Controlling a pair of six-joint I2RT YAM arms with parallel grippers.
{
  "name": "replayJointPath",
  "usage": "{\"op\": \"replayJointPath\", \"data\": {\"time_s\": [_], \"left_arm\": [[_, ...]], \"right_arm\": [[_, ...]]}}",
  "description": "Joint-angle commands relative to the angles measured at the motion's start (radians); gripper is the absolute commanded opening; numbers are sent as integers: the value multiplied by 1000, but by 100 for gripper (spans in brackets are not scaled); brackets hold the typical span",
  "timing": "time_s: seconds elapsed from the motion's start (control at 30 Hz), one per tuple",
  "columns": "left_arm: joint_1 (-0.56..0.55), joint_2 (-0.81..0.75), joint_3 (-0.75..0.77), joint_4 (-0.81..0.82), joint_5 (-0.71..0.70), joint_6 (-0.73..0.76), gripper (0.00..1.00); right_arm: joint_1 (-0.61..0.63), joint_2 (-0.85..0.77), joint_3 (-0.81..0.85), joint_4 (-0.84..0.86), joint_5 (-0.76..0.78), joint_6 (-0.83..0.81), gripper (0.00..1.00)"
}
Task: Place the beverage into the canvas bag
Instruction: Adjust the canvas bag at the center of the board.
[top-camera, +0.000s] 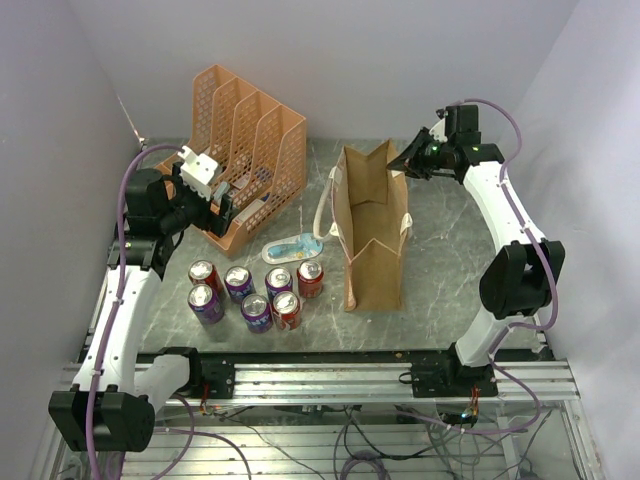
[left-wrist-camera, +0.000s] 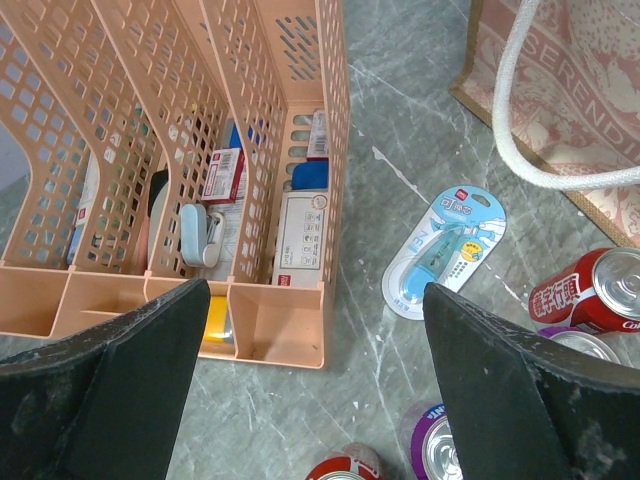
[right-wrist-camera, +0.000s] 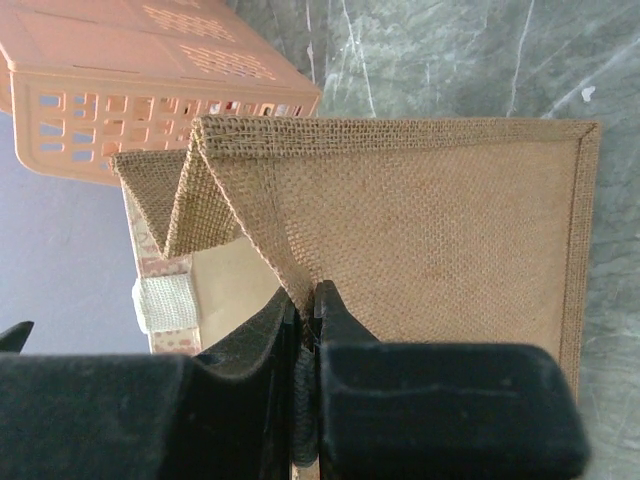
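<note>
The beverage cans, red (top-camera: 310, 278) and purple (top-camera: 238, 283), stand in a cluster of several on the table's front left. Over the table at the orange organiser's front end, behind that cluster, my left gripper (top-camera: 228, 208) is open and holds nothing. Its wrist view shows wide-apart fingers (left-wrist-camera: 120, 390), with a red can (left-wrist-camera: 590, 290) and a purple can (left-wrist-camera: 450, 455) near the right finger. The tan canvas bag (top-camera: 372, 230) stands open mid-table. My right gripper (top-camera: 405, 165) is shut on the bag's far top rim (right-wrist-camera: 260, 230), the woven cloth pinched at its fingertips (right-wrist-camera: 308, 300).
The orange mesh file organiser (top-camera: 245, 150) holds small items at the back left. A blue blister pack (left-wrist-camera: 445, 250) lies between it and the bag. The bag's white strap handle (left-wrist-camera: 520, 120) hangs on its left side. Walls close in on three sides.
</note>
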Motion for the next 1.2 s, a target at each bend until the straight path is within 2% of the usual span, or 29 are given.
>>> {"op": "replayJointPath", "data": {"time_s": [0.0,0.13,0.3,0.4,0.53,0.6,0.73,0.87,1.17], "left_arm": [[-9,-7,15,6,33,5,98],[-10,-18,1,-33,27,33,98],[-9,-36,-24,-48,11,30,99],[-8,-50,-34,-52,6,24,100],[-7,-55,-37,-79,-21,43,100],[-6,-57,-38,-87,-58,42,99],[5,-65,-49,-74,-130,6,99],[21,-73,-57,-62,-166,-41,99],[83,-108,-50,-88,-284,-158,99]], "right_arm": [[-14,-3,-30,43,-25,-23,0],[-41,-34,-102,57,-29,-107,21],[-54,-58,-84,46,-13,-250,45],[-53,-74,-44,34,9,-328,66],[-52,-116,-3,22,23,-460,78],[-45,-151,1,31,1,-539,88],[47,-221,18,40,-43,-753,91],[259,-256,57,-24,-26,-997,91],[591,-108,202,-277,-85,-1226,92]]}}
